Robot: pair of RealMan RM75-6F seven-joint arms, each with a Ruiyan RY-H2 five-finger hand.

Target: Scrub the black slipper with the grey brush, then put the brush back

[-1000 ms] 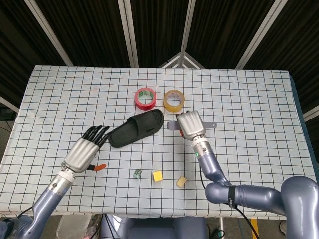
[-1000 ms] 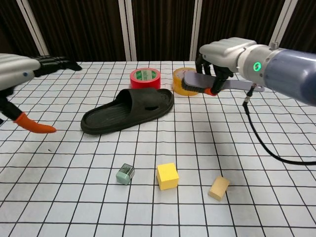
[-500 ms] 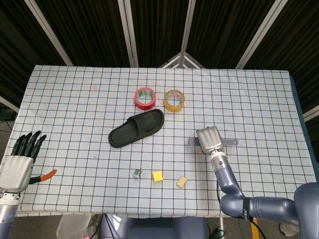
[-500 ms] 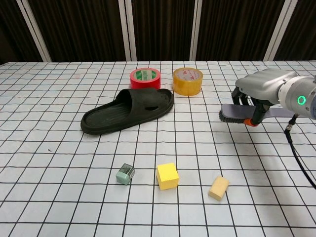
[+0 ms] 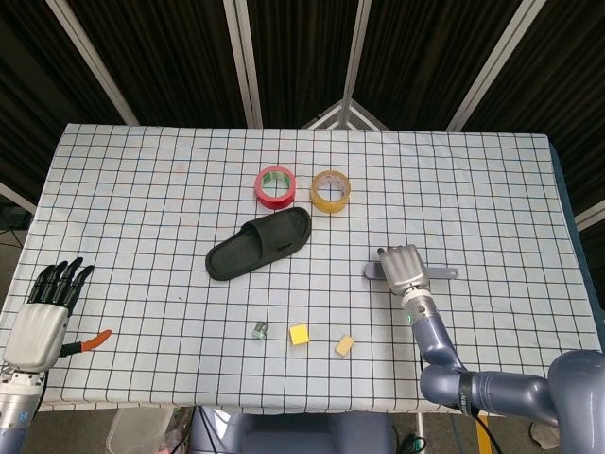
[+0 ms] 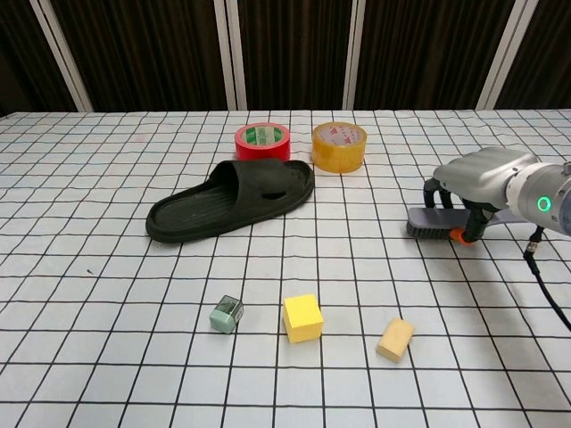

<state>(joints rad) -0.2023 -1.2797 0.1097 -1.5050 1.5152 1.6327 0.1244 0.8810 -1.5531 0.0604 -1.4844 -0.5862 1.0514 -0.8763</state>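
The black slipper (image 5: 258,244) (image 6: 232,203) lies sole-down at the table's middle, with nothing touching it. Well to its right, the grey brush (image 5: 371,271) (image 6: 433,223) sits bristles-down on the checked cloth, its handle pointing right. My right hand (image 5: 405,268) (image 6: 486,183) covers the brush from above, fingers curled around its body. My left hand (image 5: 43,317) hovers at the table's left edge, far from the slipper, fingers straight and apart, holding nothing. It does not show in the chest view.
A red tape roll (image 5: 275,185) and a yellow tape roll (image 5: 330,189) stand just behind the slipper. Toward the front lie a small green cube (image 6: 227,314), a yellow cube (image 6: 302,317) and a tan block (image 6: 395,340).
My right hand carried the brush away from the slipper, rightward and down onto the cloth. My left hand pulled back from beside the slipper to the left table edge.
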